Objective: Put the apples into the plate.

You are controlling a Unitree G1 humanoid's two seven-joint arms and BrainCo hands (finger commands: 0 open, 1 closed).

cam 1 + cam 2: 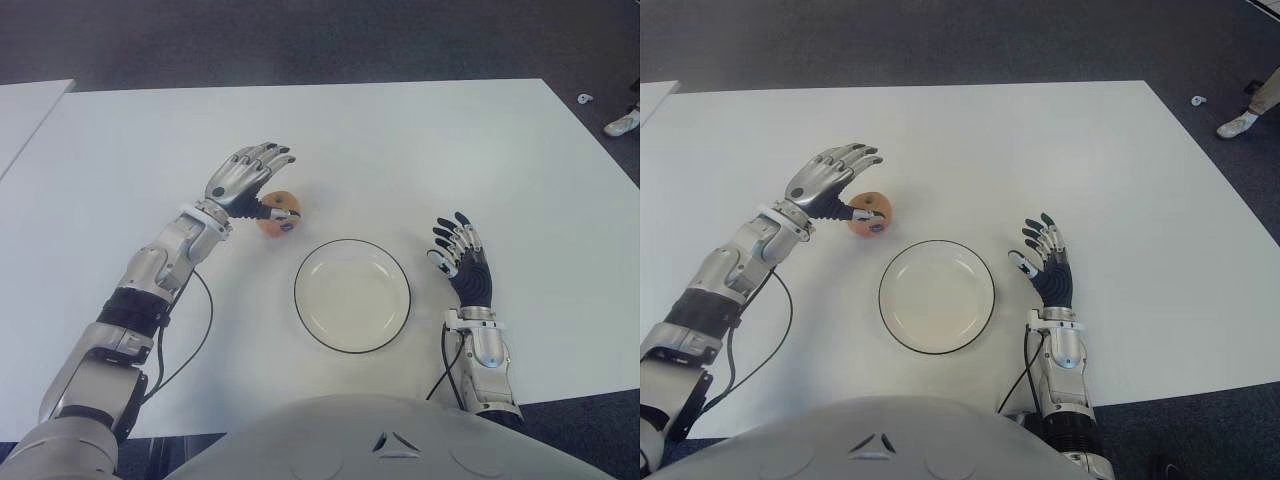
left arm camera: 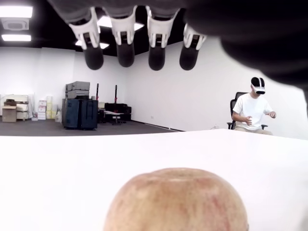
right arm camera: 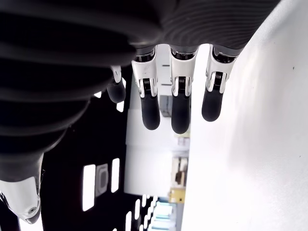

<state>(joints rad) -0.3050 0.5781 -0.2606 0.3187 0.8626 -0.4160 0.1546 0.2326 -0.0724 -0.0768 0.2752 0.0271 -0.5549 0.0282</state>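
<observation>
One reddish-orange apple point(image 1: 279, 214) lies on the white table point(image 1: 400, 140), just beyond the left side of the empty white plate point(image 1: 352, 295) with a dark rim. My left hand point(image 1: 247, 172) hovers over the apple with its fingers point(image 2: 126, 48) stretched out above it and the thumb reaching across over it toward its right side; the hand is open. The left wrist view shows the apple point(image 2: 175, 199) close under the palm, with a clear gap up to the fingers. My right hand point(image 1: 460, 250) shows to the right of the plate, open, fingers point(image 3: 178, 110) straight and holding nothing.
A black cable point(image 1: 197, 330) loops on the table by my left forearm. A second white table point(image 1: 20, 110) shows at the far left. A shoe point(image 1: 622, 122) is on the dark floor at the far right. A seated person point(image 2: 252, 108) wearing a headset appears beyond the table.
</observation>
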